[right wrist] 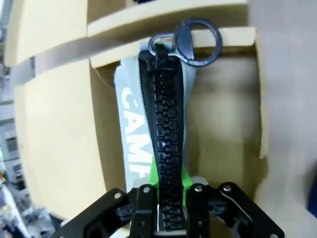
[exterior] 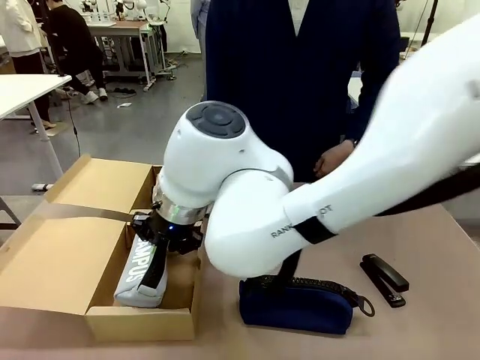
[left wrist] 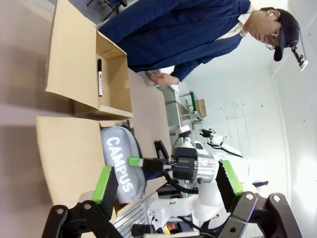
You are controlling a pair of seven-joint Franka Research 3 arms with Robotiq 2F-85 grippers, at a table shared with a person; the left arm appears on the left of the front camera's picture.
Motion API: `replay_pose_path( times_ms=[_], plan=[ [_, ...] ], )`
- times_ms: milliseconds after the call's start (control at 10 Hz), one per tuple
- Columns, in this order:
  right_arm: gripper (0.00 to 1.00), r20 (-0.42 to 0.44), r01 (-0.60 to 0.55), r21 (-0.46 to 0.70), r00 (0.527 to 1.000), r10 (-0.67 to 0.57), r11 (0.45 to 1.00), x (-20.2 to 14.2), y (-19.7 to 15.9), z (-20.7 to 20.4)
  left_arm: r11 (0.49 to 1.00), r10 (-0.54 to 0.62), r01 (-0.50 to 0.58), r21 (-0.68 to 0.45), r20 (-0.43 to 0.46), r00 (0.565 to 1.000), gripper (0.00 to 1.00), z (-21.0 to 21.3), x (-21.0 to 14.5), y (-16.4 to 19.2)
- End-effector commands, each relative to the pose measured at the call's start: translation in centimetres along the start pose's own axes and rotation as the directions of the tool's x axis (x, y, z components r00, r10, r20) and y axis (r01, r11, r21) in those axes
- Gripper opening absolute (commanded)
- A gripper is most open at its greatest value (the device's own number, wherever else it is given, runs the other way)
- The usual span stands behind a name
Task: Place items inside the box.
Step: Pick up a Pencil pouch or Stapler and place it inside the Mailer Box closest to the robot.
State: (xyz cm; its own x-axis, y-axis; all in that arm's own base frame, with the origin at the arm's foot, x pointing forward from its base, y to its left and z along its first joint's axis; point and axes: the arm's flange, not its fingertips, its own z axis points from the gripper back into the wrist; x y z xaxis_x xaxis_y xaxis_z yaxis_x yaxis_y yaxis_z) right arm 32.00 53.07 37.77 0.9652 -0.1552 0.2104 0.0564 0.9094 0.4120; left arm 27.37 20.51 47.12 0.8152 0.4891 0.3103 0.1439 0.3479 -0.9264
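"CAMPUS" on grey pencil case (left wrist: 121, 166)

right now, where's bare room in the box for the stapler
Bare floor in the far compartment beside the marker pen; a strip in the near compartment between the CAMPUS case and its side wall. Crowded over the case, where the right arm's jaws hold it.

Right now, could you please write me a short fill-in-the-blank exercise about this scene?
The right gripper is shut on the grey pencil case printed ____.
The ____ pouch lies on the table beside the box.
The left gripper is ____, holding nothing.
A black ____ lies on the table right of the pouch.
Missing words: CAMPUS; navy; open; stapler.
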Motion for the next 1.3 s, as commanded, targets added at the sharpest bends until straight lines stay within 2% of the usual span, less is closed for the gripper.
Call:
replay_pose_path(
  times_ms=[0,500,600,800,900,1200],
  plan=[
    [0.13,0.01,0.018,-0.013,1.0,-0.018,1.0,0.1,5.9,-6.1,0.999,-0.02,0.021,-0.028,0.016,1.0,1.0,-0.1,0.0,-0.1],
    [0.13,-0.029,0.026,-0.048,0.999,-0.028,0.998,0.4,5.4,-6.8,0.999,-0.02,0.021,-0.028,0.016,1.0,1.0,-0.1,0.0,-0.1],
    [0.32,-0.046,0.038,-0.065,0.998,-0.041,0.997,0.6,5.6,-6.9,0.999,-0.02,0.021,-0.028,0.016,1.0,1.0,-0.1,0.0,-0.1],
    [0.87,-0.068,0.03,-0.084,0.997,-0.035,0.996,0.4,5.3,-6.8,0.999,-0.02,0.021,-0.028,0.016,1.0,1.0,-0.1,0.0,-0.1],
    [1.0,-0.068,0.031,-0.083,0.997,-0.037,0.996,0.4,5.2,-6.7,0.999,-0.02,0.021,-0.028,0.016,1.0,1.0,-0.1,0.0,-0.1],
    [1.0,-0.09,0.028,-0.049,0.995,-0.033,0.998,0.7,5.1,-5.4,0.999,-0.02,0.021,-0.028,0.016,1.0,1.0,-0.1,0.0,-0.1]
  ],
)
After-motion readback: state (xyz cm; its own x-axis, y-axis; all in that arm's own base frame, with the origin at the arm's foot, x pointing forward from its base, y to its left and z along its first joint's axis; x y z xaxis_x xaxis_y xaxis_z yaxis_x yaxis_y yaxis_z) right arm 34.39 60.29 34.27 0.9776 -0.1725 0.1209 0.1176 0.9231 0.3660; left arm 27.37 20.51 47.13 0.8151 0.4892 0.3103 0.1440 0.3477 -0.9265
